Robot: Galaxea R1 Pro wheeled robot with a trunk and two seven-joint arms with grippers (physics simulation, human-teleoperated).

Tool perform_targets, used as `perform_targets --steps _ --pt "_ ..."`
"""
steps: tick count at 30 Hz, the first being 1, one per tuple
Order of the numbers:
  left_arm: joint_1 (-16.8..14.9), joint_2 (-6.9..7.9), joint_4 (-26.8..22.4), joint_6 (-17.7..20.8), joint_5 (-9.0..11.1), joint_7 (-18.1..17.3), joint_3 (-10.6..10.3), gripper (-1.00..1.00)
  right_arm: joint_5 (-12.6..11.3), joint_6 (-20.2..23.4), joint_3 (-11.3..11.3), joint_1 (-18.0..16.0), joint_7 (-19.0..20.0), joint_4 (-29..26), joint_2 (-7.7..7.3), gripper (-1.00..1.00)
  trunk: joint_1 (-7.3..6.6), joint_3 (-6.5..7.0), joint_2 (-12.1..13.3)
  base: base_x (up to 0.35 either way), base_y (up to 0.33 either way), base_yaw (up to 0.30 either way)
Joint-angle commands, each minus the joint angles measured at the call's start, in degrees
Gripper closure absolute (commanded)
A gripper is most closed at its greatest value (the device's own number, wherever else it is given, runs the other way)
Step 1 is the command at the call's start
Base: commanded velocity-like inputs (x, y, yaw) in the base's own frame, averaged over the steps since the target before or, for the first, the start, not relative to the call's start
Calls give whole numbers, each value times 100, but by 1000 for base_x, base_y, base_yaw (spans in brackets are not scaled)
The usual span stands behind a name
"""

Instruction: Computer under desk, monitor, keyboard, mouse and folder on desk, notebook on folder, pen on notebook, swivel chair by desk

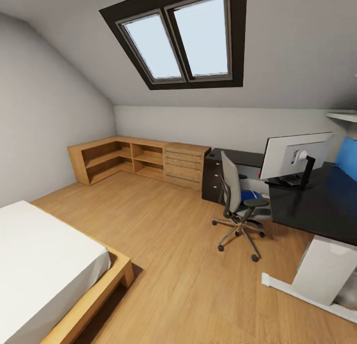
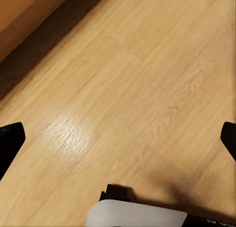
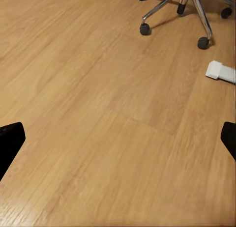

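Head view puts the swivel chair (image 1: 241, 205) with the blue folder (image 1: 250, 194) at my 2 o'clock beside the desk (image 1: 317, 205), nearer my right gripper (image 3: 118, 133), both claws spread open over floor.

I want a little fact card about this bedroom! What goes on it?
room: attic bedroom with a skylight and wooden floor
desk: black and glossy, at the right
monitor: standing on the desk, its pale back facing us
swivel chair: grey, on a metal star base, beside the desk
folder: something blue on the chair seat, probably the folder
bed: white mattress, wooden frame, lower left
shelves: low wooden unit along the far wall
left gripper: open, over bare floor
right gripper: open, over floor near the chair casters
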Motion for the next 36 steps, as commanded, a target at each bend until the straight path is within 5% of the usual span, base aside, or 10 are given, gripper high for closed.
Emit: perform_targets --steps 1,18,36 --pt "4 -1 -11 -4 21 -3 4 -100 -2 -17 3 -4 -7 5 0 -100 0 -5 -3 0 0 -264" --pt "4 -1 -11 -4 21 -3 1 -100 -2 -18 3 -4 -7 14 0 -100 0 -5 -3 10 1 -251" --pt "4 -1 -11 3 30 38 15 -100 -45 3 -19 -4 -13 5 -16 -100 0 -5 -3 255 82 -278"
